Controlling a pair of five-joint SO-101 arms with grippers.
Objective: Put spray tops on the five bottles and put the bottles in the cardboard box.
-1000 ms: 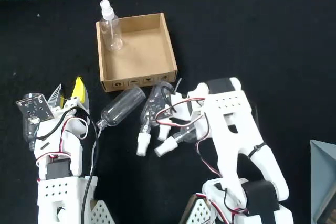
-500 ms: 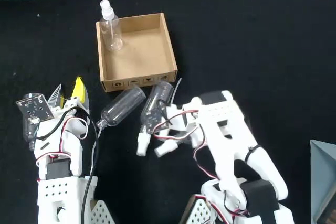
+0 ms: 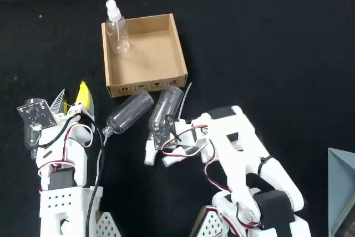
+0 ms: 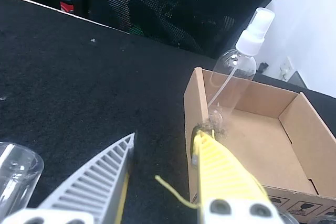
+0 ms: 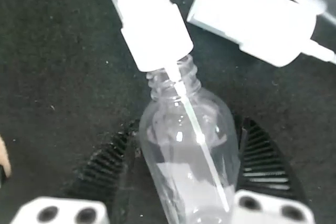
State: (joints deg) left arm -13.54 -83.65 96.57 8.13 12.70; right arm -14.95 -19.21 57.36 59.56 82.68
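Note:
A cardboard box (image 3: 169,43) (image 4: 294,108) sits at the back with one capped spray bottle (image 3: 117,29) (image 4: 236,72) upright in its far left corner. Two clear bottles (image 3: 127,112) (image 3: 166,105) lie just in front of the box, with two white spray tops (image 3: 150,151) (image 3: 172,158) nearer. My right gripper (image 5: 187,127) is part open around a lying clear bottle (image 5: 189,156); a spray top (image 5: 152,30) rests loosely at its neck with the tube inside. A second spray top (image 5: 252,19) lies just beyond. My left gripper (image 3: 72,97) (image 4: 163,150) stands open left of the box, beside another open bottle (image 4: 13,171).
The right arm (image 3: 233,137) covers the table just right of the lying bottles. A grey object (image 3: 341,192) pokes in at the near right edge. Black cloth stretches bare to the right of the box and at the far left.
My right arm has come down over the right-hand lying bottle. The spray top beside it shifted slightly. The left arm has not moved.

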